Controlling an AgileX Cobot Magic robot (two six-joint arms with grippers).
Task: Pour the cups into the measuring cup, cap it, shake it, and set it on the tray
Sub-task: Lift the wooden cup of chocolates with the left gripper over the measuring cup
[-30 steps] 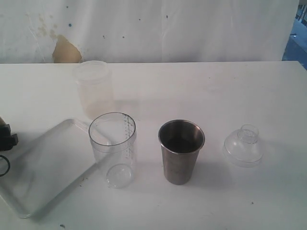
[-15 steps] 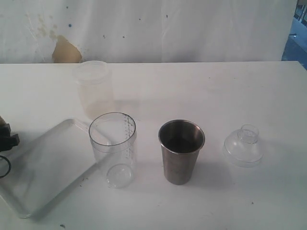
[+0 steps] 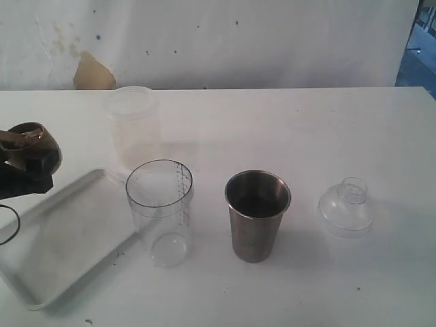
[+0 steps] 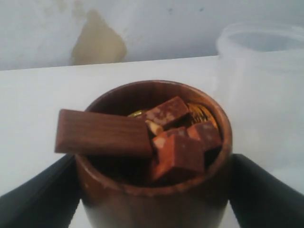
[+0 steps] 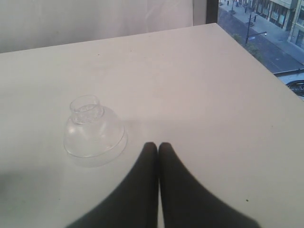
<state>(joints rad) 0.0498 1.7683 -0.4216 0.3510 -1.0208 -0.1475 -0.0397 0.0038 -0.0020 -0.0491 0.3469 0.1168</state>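
Our left gripper (image 4: 153, 192) clamps the wooden cup (image 4: 154, 199), heaped with brown blocks (image 4: 178, 147) and gold pieces (image 4: 203, 114), between its fingers (image 4: 35, 199) at the exterior view's left edge. The measuring cup (image 3: 161, 211) stands empty near centre. Our right gripper (image 5: 158, 148) is closed, empty.

Measuring cup (image 3: 160, 204): clear plastic cylinder, upright on the table, mouth open, printed marks down its far side. Steel tumbler (image 3: 257, 214): tapered, upright, just right of the measuring cup, not touching; inside is dark, contents can't tell. Tray (image 3: 41, 262): shallow, white, rounded corners, flat on the table, turned at an angle, just left of the measuring cup. Brown wood-grain cup (image 4: 156, 199): small, rounded, upright, clamped between the two fingers of my left pincer (image 4: 152, 204), well left of the measuring cup. It holds brown chunks, a flat brown slab across its rim, and something gold beneath.
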